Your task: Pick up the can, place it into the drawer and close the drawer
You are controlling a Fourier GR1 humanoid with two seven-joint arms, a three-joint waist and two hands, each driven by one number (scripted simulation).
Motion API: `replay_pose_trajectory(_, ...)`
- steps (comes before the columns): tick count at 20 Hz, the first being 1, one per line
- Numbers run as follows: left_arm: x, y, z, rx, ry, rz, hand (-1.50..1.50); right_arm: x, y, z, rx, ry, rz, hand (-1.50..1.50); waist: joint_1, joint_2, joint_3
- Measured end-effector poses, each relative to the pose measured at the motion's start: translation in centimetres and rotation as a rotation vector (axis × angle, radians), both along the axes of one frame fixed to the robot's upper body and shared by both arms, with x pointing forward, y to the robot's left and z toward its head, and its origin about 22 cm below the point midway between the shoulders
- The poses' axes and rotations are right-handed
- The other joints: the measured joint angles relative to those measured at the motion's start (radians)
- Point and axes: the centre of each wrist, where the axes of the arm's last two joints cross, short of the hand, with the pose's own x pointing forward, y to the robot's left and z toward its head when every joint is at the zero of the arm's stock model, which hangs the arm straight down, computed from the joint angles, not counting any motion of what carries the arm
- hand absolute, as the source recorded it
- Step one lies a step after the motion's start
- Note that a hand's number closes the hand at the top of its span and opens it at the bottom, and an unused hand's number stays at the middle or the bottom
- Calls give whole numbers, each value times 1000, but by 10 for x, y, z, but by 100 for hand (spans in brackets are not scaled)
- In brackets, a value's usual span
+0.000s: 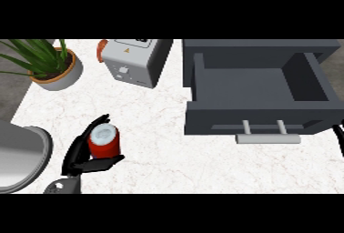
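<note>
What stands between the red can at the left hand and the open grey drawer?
Nothing visible: only bare white marble counter lies between the red cylindrical can, within the left hand's open fingers, and the open dark grey drawer.

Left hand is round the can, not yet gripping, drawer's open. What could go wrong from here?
1. The left hand curls round the can at the left of the counter, while the drawer lies far right: a long cross-reach, where the can might tilt.
2. The drawer's front wall and handle face the path; a low carry could knock them, perhaps nudging the drawer shut.
</note>
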Motion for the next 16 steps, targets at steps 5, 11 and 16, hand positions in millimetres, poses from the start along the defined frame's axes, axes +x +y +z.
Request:
replay_pose_trajectory(5,6,-2,9,-36,-20,-26,150,0,3,-3,11,1,-2,-150,0,0,0)
replay_pose_trajectory(11,10,-17,20,-85,-28,-29,150,-5,-1,1,18,-2,-8,-150,-1,0,-1)
replay_pose_trajectory(16,26,-2,28,-96,-47,144,150,-8,-2,2,18,-9,-1,-150,-3,1,-1)
